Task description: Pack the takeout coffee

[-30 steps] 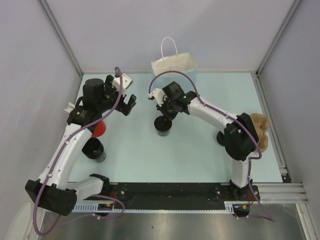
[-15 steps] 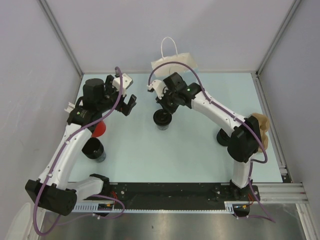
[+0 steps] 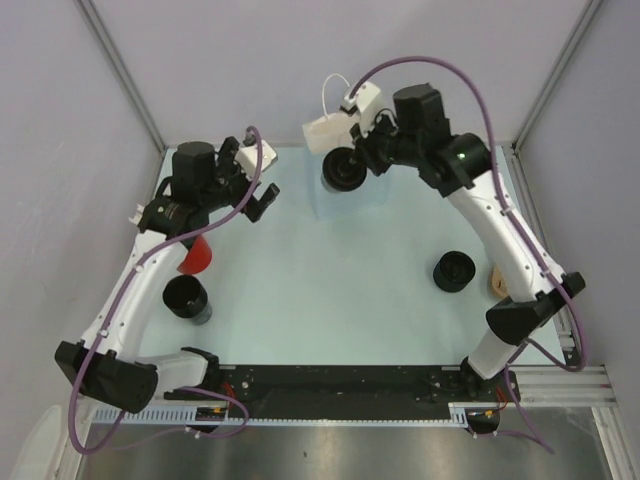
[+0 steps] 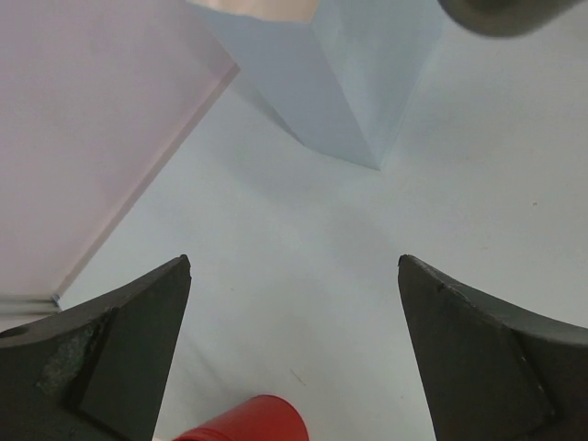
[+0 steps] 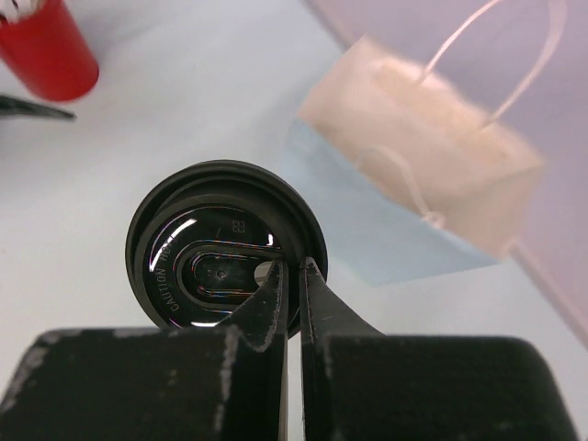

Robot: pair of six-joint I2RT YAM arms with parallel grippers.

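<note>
Nearest you, toward the near left corner of the counter (image 3: 320, 300), the left black cup (image 3: 187, 297) stands upright beside the left arm (image 3: 130, 290). Over by the right edge stands the right black cup (image 3: 454, 271). A brown cup carrier (image 3: 494, 281) shows as a sliver just beyond it, mostly hidden behind the right arm (image 3: 510, 250).

A little farther in along the left edge you have the red cup (image 3: 196, 258), partly covered from above by the left arm.

Your left pincer (image 3: 262, 200) hangs over the counter toward the far left corner. Its fingers (image 4: 129, 358) are spread wide with nothing between them. Its camera looks past the red cup's rim toward a corner fold of the pale-blue paper bag (image 4: 349, 83).

Your right pincer (image 5: 292, 285) reaches toward the middle of the far edge and is clamped on the coffee cup (image 3: 343, 170). Its two fingers sit almost together, pinching the edge of the round black lid (image 5: 220, 262) on the side nearest the wrist. The cup hangs tilted, clear of the counter, and the left wrist camera catches its underside in the air. It is just in front of the bag, not inside it. The bag stands upright at the far edge.
</note>
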